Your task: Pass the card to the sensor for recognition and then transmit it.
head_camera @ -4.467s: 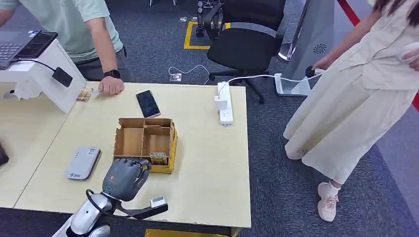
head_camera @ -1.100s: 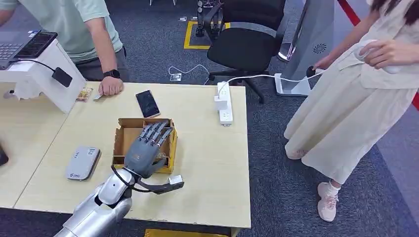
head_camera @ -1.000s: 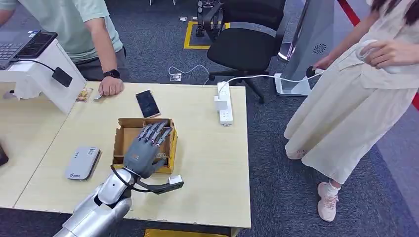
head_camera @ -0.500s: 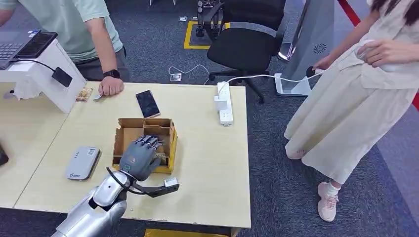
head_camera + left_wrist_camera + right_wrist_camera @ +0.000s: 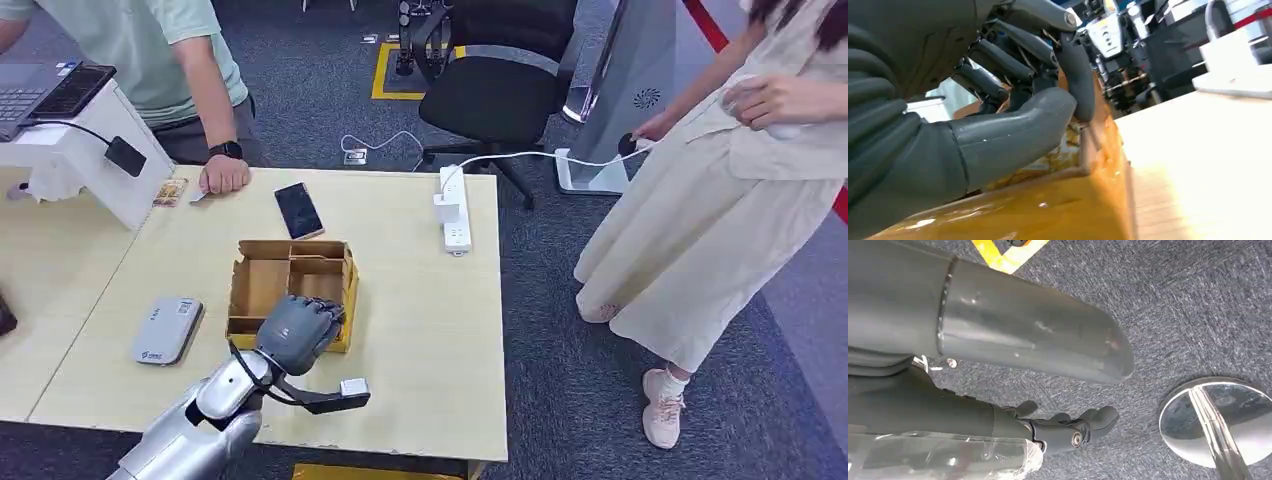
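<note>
Card (image 5: 1060, 155) lay in the cardboard box (image 5: 262, 288) on the counter (image 5: 420, 330); we saw the left hand (image 5: 297, 331) pinching it. Right hand (image 5: 1068, 427) hung slack, grasping nothing.

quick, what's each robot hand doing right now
Left robot hand: fingers curled down into the cardboard box over the card; a firm grip cannot be told.
Right robot hand: holds nothing, hanging over the carpet.

Right hand (image 5: 998, 365) hangs over grey carpet (image 5: 1173, 305), fingers apart.
</note>
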`<state>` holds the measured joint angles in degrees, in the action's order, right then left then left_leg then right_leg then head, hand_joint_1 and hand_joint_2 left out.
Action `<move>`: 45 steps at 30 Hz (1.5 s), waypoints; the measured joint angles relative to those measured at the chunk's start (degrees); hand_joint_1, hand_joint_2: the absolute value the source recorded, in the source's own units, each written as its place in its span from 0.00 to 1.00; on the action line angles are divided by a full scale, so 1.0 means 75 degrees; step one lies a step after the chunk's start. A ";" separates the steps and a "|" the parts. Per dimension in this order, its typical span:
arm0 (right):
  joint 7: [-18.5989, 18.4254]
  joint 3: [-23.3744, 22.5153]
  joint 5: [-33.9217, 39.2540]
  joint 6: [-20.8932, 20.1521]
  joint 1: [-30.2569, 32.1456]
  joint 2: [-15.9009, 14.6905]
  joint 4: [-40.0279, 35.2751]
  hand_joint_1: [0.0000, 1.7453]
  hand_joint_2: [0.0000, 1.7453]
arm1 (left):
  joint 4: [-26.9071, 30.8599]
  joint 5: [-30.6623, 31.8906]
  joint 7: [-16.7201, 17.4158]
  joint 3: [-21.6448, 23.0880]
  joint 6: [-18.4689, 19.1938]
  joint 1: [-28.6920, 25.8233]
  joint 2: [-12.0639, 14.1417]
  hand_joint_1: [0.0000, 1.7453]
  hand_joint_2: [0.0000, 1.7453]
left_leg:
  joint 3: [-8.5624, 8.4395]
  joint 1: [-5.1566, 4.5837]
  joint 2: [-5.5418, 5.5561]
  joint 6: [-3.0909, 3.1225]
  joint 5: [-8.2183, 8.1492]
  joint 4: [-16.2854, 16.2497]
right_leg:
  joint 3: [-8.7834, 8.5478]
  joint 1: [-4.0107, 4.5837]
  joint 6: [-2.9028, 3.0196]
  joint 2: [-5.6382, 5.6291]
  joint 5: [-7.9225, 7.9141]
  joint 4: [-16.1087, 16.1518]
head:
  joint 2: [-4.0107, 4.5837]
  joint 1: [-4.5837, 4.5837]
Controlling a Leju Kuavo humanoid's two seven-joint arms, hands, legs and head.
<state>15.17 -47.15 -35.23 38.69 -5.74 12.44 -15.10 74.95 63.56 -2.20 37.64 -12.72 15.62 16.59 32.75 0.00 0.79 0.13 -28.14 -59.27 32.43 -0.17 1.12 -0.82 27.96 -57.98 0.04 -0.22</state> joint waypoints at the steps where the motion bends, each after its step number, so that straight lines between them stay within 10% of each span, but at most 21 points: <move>1: 0.0003 0.0000 0.0000 0.0000 -0.0001 0.0000 0.0000 0.00 0.00 | 0.0000 -0.0003 -0.0027 0.0006 0.0003 0.0001 0.0000 0.88 1.00 | 0.0000 0.0000 0.0000 0.0000 0.0000 0.0000 | 0.0000 0.0000 0.0000 0.0000 0.0000 0.0000 | 0.0003 -0.0003; 6: 0.0015 0.0000 0.0003 0.0003 0.0000 0.0000 0.0000 0.00 0.00 | 0.0000 -0.0061 -0.0041 0.0055 0.0026 0.0008 0.0012 1.00 1.00 | 0.0001 0.0000 0.0000 0.0000 0.0000 0.0001 | 0.0000 0.0000 0.0000 0.0000 0.0001 0.0000 | 0.0000 0.0000; 45: -0.0023 -0.0006 0.0015 0.0044 0.0069 -0.0003 0.0000 0.00 0.00 | 0.1098 0.0035 0.0221 -0.0093 -0.0795 0.0120 0.0953 1.00 1.00 | 0.0000 0.0001 0.0000 0.0000 0.0001 0.0001 | 0.0000 0.0001 0.0000 0.0001 0.0000 -0.0001 | 0.0000 -0.0003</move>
<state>14.99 -47.19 -35.12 39.01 -5.22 12.41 -15.10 83.19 63.82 -0.55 36.94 -18.69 16.52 23.73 32.76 0.00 0.79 0.13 -28.13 -59.27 32.44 -0.16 1.12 -0.82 27.96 -57.99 0.04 -0.24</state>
